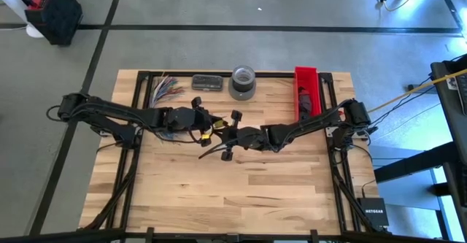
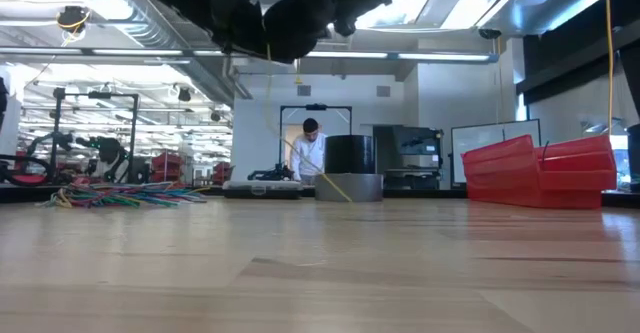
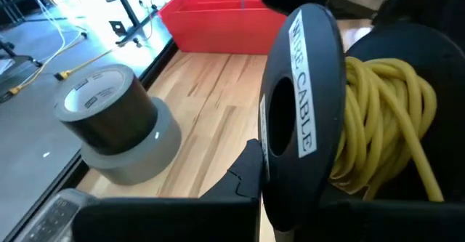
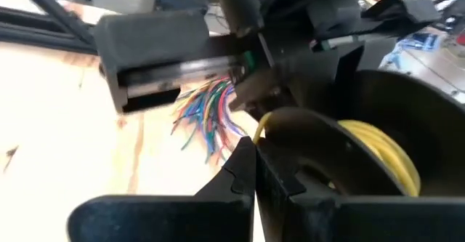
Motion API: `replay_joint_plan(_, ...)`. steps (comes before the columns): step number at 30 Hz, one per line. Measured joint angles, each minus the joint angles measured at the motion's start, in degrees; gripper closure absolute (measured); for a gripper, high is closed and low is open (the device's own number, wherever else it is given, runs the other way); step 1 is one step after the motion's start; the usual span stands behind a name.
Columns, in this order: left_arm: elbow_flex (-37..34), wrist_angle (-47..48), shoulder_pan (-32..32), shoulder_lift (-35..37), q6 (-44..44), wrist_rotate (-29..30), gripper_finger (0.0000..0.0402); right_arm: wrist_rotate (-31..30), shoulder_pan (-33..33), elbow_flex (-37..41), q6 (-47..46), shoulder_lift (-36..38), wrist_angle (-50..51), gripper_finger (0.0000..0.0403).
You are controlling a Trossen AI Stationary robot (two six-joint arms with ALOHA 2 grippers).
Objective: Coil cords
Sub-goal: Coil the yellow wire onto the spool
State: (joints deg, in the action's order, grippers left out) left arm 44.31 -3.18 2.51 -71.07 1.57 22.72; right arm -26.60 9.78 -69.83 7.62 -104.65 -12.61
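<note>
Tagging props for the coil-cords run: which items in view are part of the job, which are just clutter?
In the job:
- spool of yellow cable, held between left gripper and right gripper, both shut
- multicoloured cords

Lying about:
- tape rolls
- red bin
- dark flat case

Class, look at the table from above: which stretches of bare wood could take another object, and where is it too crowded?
The near half of the table, below both arms, is bare. The back edge is crowded: coloured cords, a flat dark box, tape roll and red bin. The centre is filled by both grippers meeting around a spool of yellow cable.
</note>
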Motion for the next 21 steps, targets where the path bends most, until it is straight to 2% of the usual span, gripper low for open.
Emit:
replay_joint_plan(6, -0.1, 0.0, 1.3, 1.1, 0.4, 0.2, 0.0401, -0.5, 0.1, 0.0, 0.2, 0.3, 2.9, 0.0400)
replay_joint_plan(14, 0.2, -3.2, 1.5, 1.1, -0.4, -1.2, 0.0401, -0.8, 0.1, 0.6, 0.6, -0.1, -8.5, 0.0400)
replay_joint_plan(21, 0.0, -4.6, 1.5, 0.9, 1.4, -0.9, 0.0401, -1.7, 0.0, 0.4, 1.8, -1.3, -8.2, 0.0400)
